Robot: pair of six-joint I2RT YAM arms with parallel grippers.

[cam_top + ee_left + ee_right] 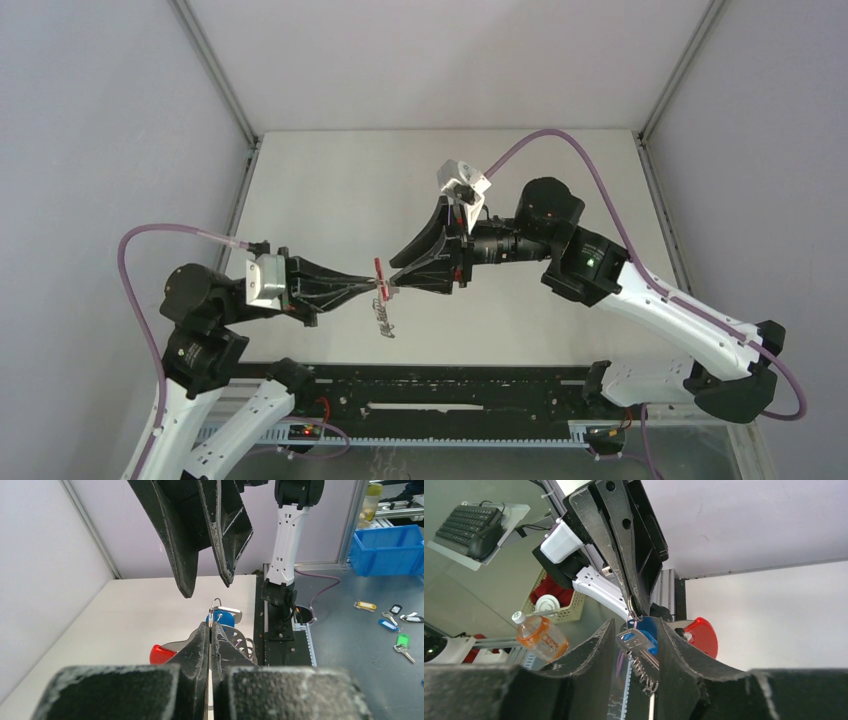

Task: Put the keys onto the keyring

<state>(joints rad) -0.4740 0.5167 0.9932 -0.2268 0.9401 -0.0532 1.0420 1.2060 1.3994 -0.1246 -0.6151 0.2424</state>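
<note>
Threading step, by judgement; left gripper (210, 626) pressed together on keyring (161, 654), aloft over table (330, 180) middle, toward near edge; right gripper (636, 626) spread astride blue key (647, 630), not pinching; next likely calls for closing on key, easing it along the ring.

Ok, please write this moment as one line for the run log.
left gripper: shut on keyring | right gripper: open around blue key | red tag: beside left gripper

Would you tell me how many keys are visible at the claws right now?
1: the blue-headed key hangs at the keyring pinched in the left claw, inside the open right claw. Another may be hidden.
</note>
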